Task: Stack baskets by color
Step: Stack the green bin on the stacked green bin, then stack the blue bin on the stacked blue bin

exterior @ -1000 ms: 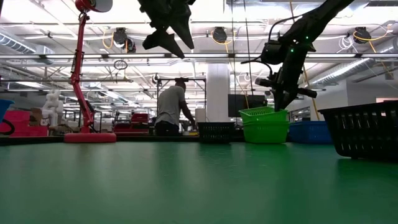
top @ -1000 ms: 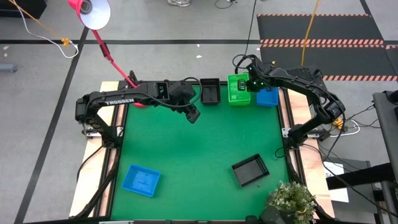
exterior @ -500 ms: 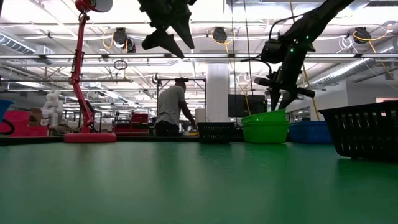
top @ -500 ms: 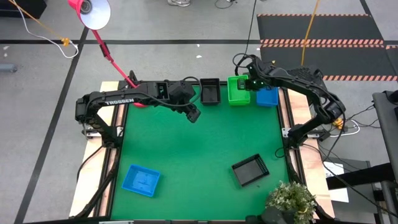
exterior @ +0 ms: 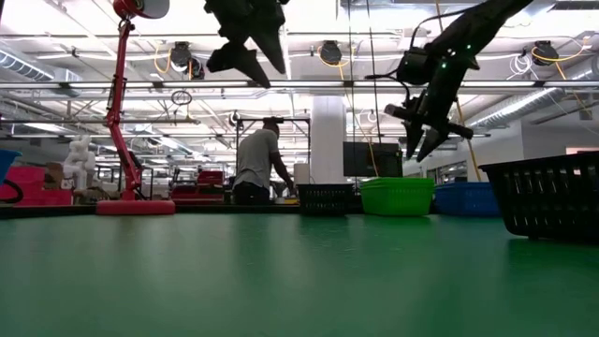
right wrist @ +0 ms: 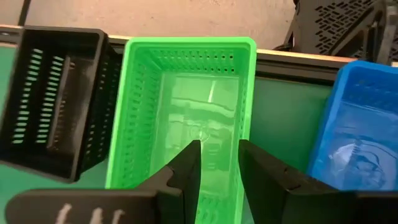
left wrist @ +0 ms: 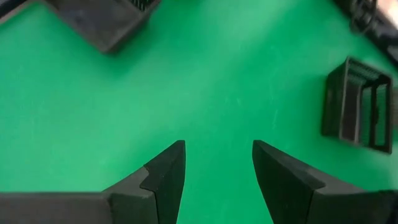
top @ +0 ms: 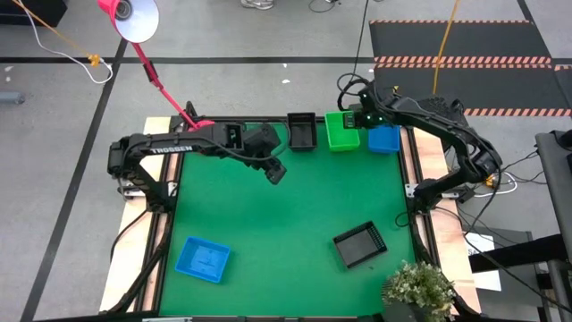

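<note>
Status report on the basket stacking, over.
Right gripper above green stack, jaws open, empty. Left gripper mid-table, jaws open, empty. Loose blue basket and black basket remain. Nothing in the way.

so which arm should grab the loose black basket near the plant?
Probably right. The black basket lies on the right side of the mat, and the right pincer hangs open, empty, above the green stack. The left pincer hovers mid-table, farther across.

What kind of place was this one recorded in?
Probably a robotics lab or workshop hall: open ceiling with pipes and strip lights, a person working at benches beyond the green table, and hazard-striped floor mats.
</note>
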